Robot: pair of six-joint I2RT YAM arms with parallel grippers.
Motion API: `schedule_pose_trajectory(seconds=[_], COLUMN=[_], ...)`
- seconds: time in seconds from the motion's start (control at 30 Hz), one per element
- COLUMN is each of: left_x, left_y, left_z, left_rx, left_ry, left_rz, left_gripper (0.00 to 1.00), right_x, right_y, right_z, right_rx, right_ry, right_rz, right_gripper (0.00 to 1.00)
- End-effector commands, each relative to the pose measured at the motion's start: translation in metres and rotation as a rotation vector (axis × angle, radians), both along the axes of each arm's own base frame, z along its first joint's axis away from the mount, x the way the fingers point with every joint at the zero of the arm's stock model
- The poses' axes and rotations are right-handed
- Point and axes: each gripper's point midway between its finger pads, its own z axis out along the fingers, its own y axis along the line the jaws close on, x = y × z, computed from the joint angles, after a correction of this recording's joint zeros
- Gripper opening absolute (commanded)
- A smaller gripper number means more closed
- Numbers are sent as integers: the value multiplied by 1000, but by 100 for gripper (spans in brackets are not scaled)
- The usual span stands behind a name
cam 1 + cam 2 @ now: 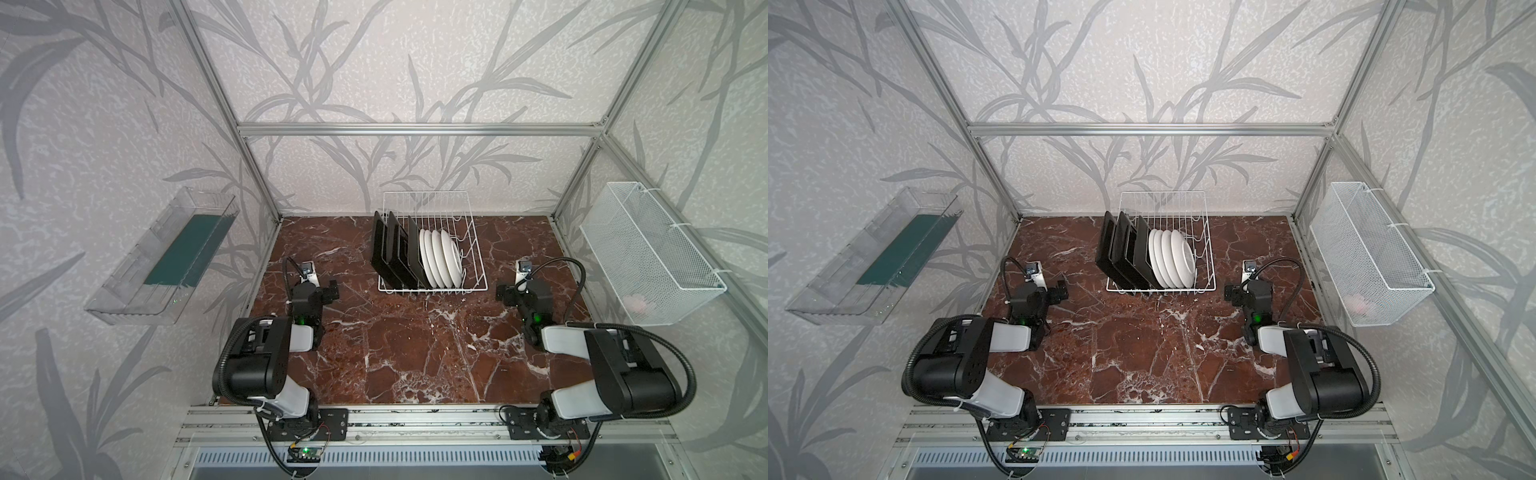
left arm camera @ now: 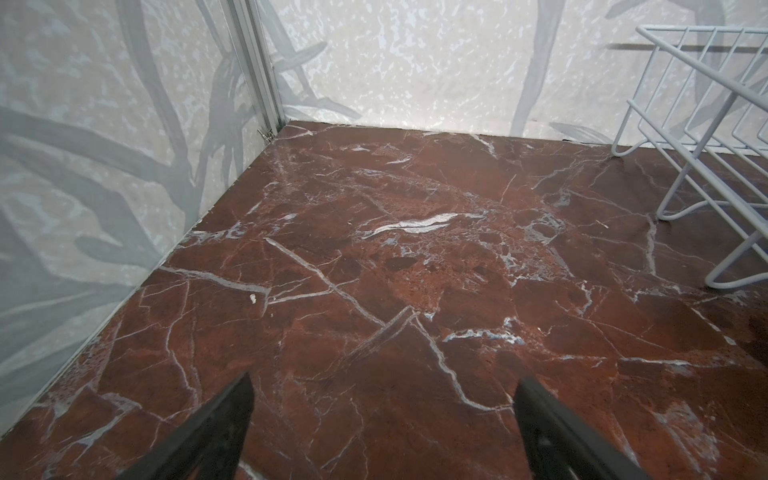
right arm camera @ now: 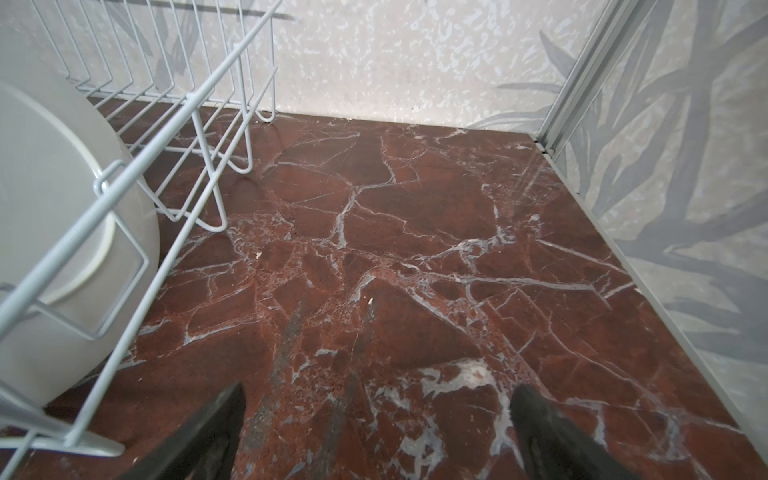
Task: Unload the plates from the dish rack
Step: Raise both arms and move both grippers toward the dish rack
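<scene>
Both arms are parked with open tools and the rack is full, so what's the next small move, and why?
Probably swing the right tool toward the outermost white plate. That plate stands on edge at the end of the row nearest that arm, with bare space in the dish rack beside it. The tool is open and empty.

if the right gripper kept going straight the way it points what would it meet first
Probably the bare marble table, or the back wall beyond it; tilt is unclear. The right gripper should miss the dish rack.
</scene>
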Motion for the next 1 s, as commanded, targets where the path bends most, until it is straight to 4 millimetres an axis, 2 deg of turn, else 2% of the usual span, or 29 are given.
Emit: schedule_pose_trajectory(seconds=[0.0, 0.2, 0.4, 0.57, 0.7, 0.83, 0.97], left_x=[-6, -18, -28, -41, -56, -65, -68], left_y=[7, 18, -3, -34, -55, -78, -92], left_z=[27, 65, 111, 154, 182, 199, 210], left_rx=[-1, -32, -135, -194, -200, -270, -340], left_ry=[-66, -58, -32, 50, 146, 223, 260], left_rz=[36, 120, 26, -138, -261, -369, -412], left_gripper=[99, 99, 99, 99, 99, 97, 96], right_x=[-1, -10, -18, -24, -32, -38, -43], right_y=[-10, -17, -13, 9, 35, 54, 75], right_z=[25, 64, 100, 125, 144, 162, 175], right_rx=[6, -21, -10, 27, 51, 101, 136], right_ry=[-20, -74, -78, -34, 37, 85, 121], right_rz=[-64, -95, -67, 59, 214, 317, 437], right_gripper=[99, 99, 99, 99, 99, 99, 99])
